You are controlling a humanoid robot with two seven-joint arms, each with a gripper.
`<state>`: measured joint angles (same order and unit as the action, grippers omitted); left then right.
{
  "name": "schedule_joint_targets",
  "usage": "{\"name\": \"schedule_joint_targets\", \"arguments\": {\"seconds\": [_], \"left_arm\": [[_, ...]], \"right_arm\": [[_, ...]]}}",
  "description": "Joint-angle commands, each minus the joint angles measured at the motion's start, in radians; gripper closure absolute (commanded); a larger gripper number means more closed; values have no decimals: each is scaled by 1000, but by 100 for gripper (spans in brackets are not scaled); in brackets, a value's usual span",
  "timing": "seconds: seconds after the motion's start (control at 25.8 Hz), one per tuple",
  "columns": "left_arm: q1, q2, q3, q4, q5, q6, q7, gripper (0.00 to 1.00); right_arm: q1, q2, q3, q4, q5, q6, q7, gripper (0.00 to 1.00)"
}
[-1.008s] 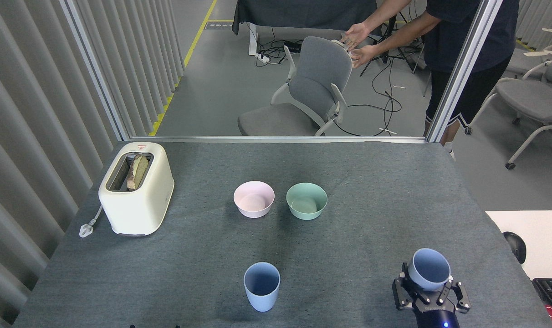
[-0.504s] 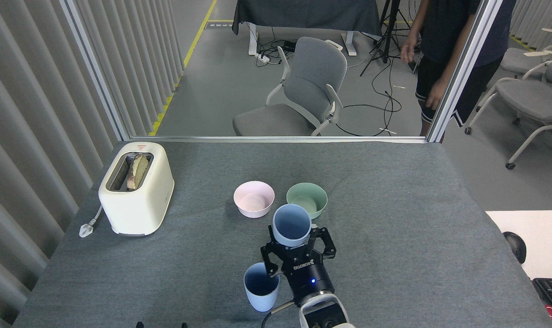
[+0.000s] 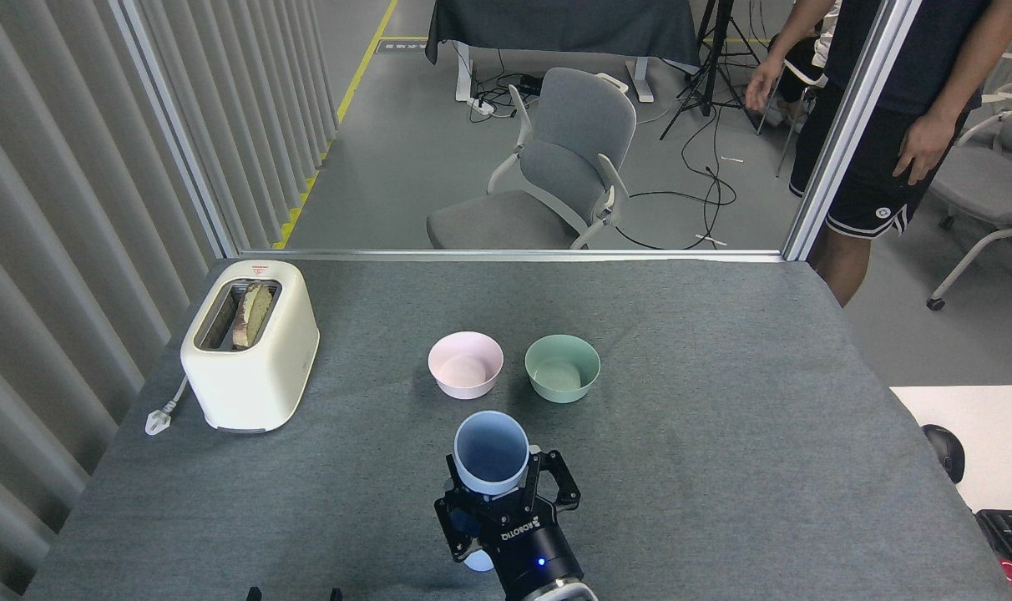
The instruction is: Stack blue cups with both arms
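While the right gripper [image 3: 496, 494] is clenching one pale blue plastic tumbler [image 3: 491, 452] by its wall, directly over its barely visible twin [image 3: 478, 560], both are looking light, stiff, slippery.

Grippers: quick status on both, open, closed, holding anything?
Right gripper: closed on a blue cup, held above the other cup.
Left gripper: out of view.
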<state>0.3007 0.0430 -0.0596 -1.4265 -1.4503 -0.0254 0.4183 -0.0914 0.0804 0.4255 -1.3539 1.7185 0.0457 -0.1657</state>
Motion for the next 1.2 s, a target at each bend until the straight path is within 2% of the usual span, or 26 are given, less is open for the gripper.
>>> {"name": "schedule_joint_targets", "arguments": {"seconds": [0.0,0.47,0.81,0.89,0.93,0.97,1.01,1.16], "left_arm": [[0,1,1,0,2,-1,0,0],[0,1,3,0,2,-1,0,0],[0,0,3,0,4,-1,0,0],[0,0,3,0,4,-1,0,0],[0,-2,3,0,4,-1,0,0],[0,-2,3,0,4,-1,0,0],[0,-2,3,0,4,-1,0,0],[0,0,4,1,7,1,0,0]], "right_arm": [[9,1,-1,13,-2,-7,-3,35],[-1,12,1,82,-11,-26,-9,35],[-1,12,3,88,-11,-41,-14,34],[1,12,3,88,-13,-49,-14,27],[1,12,3,88,-16,-53,-14,21],[1,12,3,88,-28,-53,-12,7],[2,12,3,88,-43,-53,-12,1],[12,12,7,67,-73,-55,-20,0]]}}
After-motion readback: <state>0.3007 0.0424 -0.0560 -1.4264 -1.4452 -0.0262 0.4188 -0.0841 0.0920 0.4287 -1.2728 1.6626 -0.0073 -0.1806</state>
